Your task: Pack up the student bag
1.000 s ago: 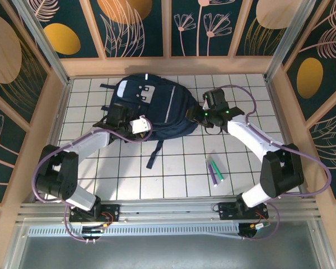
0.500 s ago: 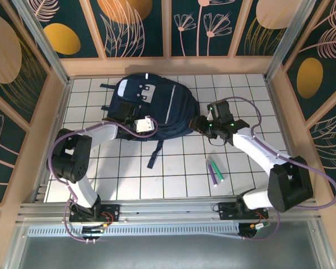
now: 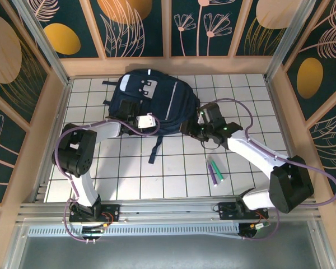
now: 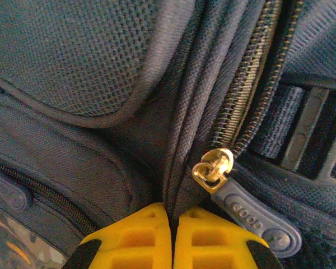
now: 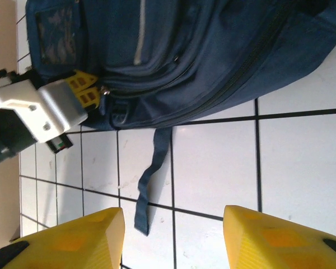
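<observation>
Student bag (image 3: 162, 106), navy with grey flap, white trim; left claw (image 4: 172, 216) tight on its fabric, right claw (image 5: 172, 219) spread.

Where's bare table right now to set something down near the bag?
Free: the tiles between the loose strap and the pens, down to the front rail; also the far right corner beside the bag. Crowded: the bag's near edge, where the left gripper pinches fabric and the right gripper hangs open.
</observation>
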Robot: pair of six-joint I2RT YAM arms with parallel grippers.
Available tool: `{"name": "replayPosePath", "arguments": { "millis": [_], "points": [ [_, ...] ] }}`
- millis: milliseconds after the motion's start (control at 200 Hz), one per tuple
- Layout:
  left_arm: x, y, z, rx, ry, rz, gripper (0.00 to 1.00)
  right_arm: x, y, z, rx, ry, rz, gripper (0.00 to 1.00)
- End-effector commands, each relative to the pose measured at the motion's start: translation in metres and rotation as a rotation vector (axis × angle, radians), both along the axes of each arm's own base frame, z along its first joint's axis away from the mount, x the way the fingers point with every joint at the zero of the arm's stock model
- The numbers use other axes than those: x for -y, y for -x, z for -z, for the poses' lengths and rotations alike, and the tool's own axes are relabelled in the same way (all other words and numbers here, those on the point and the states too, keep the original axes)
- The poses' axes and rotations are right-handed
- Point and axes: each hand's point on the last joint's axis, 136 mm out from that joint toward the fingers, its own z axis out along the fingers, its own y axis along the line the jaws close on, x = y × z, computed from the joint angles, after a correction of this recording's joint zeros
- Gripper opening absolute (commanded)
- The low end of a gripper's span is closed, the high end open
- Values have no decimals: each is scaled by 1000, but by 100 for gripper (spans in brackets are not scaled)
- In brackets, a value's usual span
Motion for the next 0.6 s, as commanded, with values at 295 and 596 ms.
{"name": "replayPosePath", "arguments": {
  "millis": [295, 596],
  "points": [
    [31, 29, -111, 5, 453, -128, 0, -68, 22, -1, 38, -83, -217, 50],
    [66, 72, -139, -256, 704, -58, 0, -101, -2, -26, 303, 78, -194, 50]
  ]
}}
